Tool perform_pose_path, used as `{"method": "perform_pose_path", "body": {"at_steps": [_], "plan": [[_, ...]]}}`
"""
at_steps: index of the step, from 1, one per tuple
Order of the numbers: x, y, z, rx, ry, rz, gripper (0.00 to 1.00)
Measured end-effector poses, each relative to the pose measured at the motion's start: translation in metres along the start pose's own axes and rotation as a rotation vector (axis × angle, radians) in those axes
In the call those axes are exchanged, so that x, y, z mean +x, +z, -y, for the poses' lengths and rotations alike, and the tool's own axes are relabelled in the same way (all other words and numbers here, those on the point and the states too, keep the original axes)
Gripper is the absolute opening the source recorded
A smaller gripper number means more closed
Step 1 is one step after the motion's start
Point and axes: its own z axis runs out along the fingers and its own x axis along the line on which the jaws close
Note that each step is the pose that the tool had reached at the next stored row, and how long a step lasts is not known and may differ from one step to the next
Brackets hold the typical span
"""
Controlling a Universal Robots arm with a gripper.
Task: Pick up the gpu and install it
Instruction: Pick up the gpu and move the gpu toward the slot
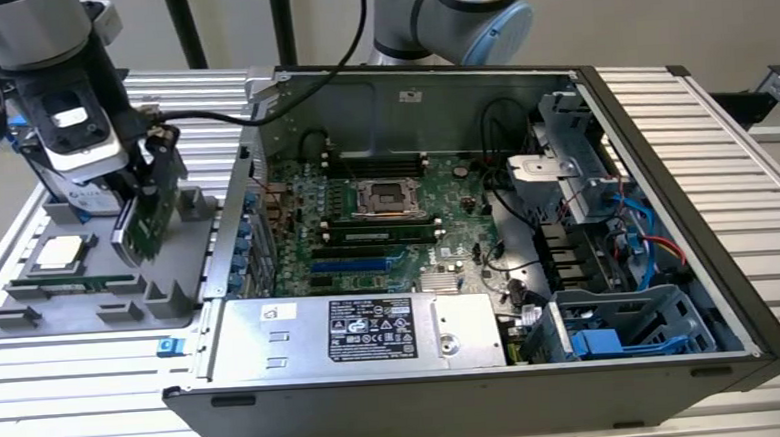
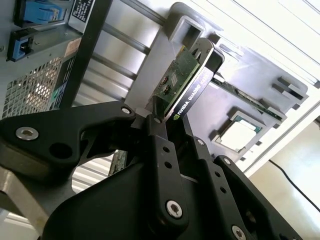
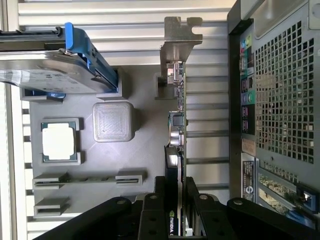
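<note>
Ribbed metal tabletop [image 1: 92,394] beside an open computer case [image 1: 440,408]: the gripper [image 2: 167,122], jaws pinching the gpu [image 2: 186,82] by one edge, holds the card on edge above the gray parts tray [image 1: 101,309] at the exterior view's left, apparently just clear of its slot [image 3: 161,86].

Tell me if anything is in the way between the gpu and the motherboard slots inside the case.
Yes. The gpu, clamped in the gripper over the gray tray, is outside the case. The case's side wall on the exterior view's left stands between it and the motherboard. The case is open on top.
</note>
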Motion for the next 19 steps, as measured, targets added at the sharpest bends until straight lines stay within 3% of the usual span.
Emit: {"method": "perform_pose_path", "body": {"at_steps": [19], "plan": [[-0.0002, -0.0092, -0.0004, 0.0000, 0.000, 0.0000, 0.00]]}}
